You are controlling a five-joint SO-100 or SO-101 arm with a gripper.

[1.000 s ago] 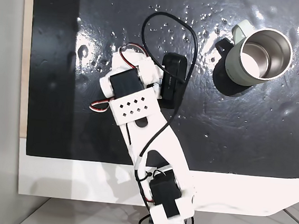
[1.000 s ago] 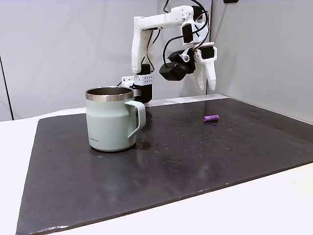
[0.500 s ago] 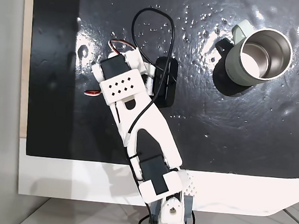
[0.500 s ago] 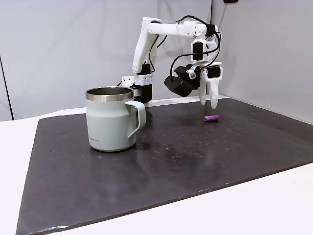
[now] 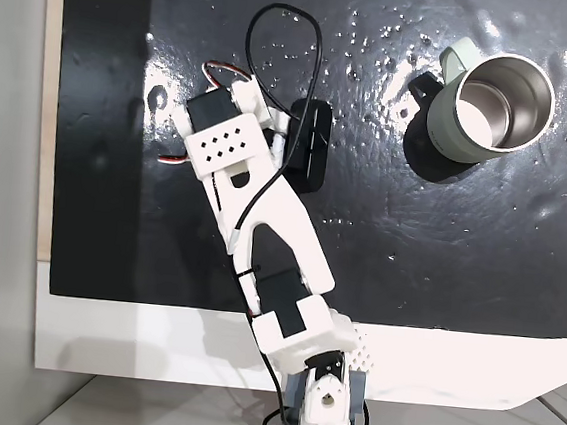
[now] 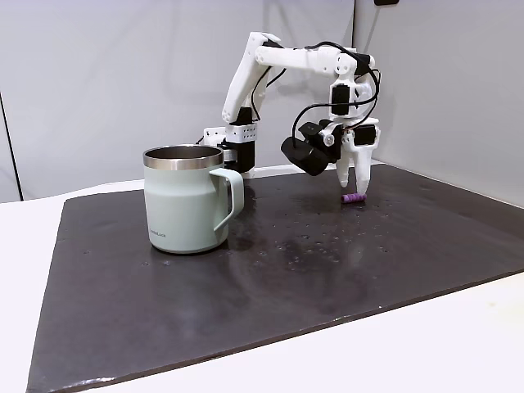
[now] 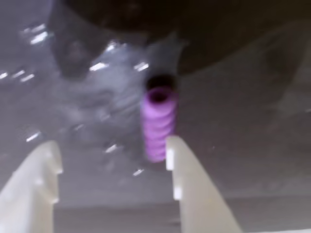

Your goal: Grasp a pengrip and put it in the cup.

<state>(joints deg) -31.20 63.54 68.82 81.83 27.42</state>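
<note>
Pengrip [image 7: 158,124] beside spread tool [image 7: 111,153] fingertip

The mat [image 5: 482,242] is seen from straight overhead, from low at its far side, and closely from the wrist.

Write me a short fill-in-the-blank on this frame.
1. The purple pengrip lies on the black ____.
2. The claw hangs over it with its jaws ____.
3. The cup stands ____, with its mouth up.
4. The pengrip is ____ the cup, not in it.

Missing words: mat; open; upright; outside
</note>
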